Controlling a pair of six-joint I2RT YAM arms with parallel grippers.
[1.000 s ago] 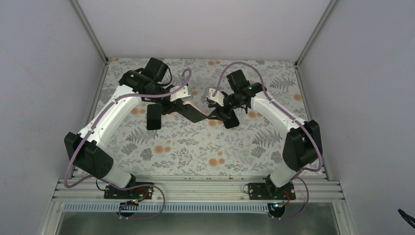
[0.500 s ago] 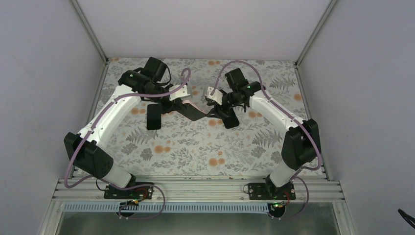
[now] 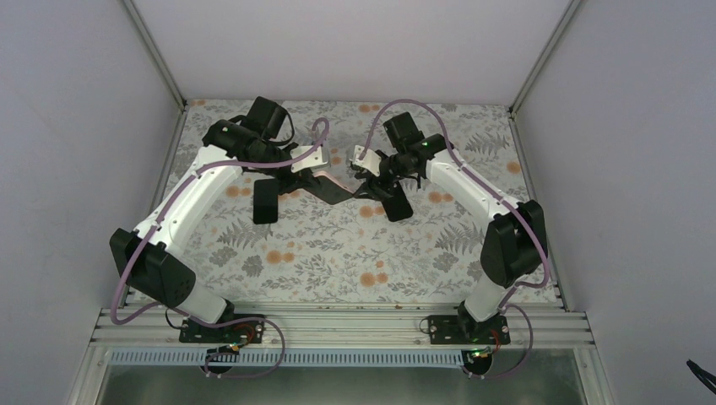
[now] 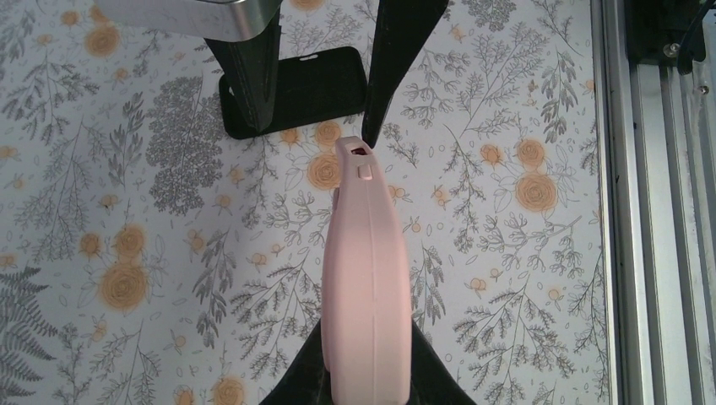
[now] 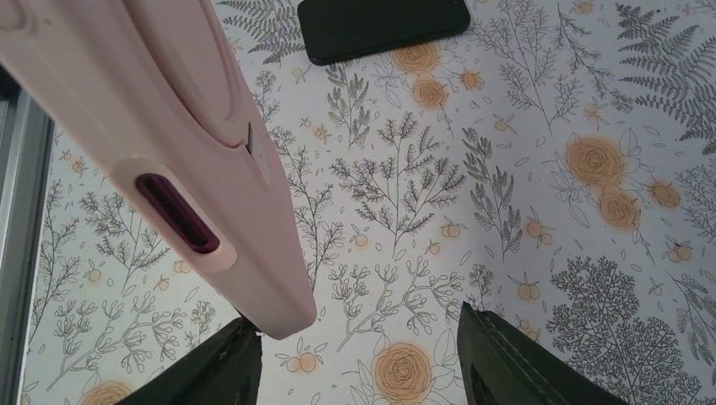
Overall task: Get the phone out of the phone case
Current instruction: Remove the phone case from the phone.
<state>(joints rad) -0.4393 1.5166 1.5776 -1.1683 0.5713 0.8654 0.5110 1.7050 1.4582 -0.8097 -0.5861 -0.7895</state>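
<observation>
Arms from both sides meet above the flowered desk (image 3: 355, 261), a little toward 12 o'clock from its middle. The pink phone case (image 4: 359, 270) hangs in the air between them, clear of the desk. The left tool (image 4: 365, 337) has the case pinched edge-on between its 2 black fingers, which press on the 2 broad faces, so the case sticks straight out toward 3 o'clock. The right tool (image 5: 355, 321) comes in from 3 o'clock with its fingers spread wide and grips nothing. The free end of the case, the end with a dark slot cut in it, sits in that gap close beside 1 finger, and I cannot tell whether they touch. Whether the phone sits inside the case I cannot tell either, since only the pink outside and a broad dark face show. On the desk lie 2 flat, black, phone-shaped slabs. The left slab (image 3: 264, 201) is at about 8 o'clock from the case, and the right slab (image 3: 397, 207) is at about 4 o'clock from it, near the right tool. Both lie flat, well apart from each other.
</observation>
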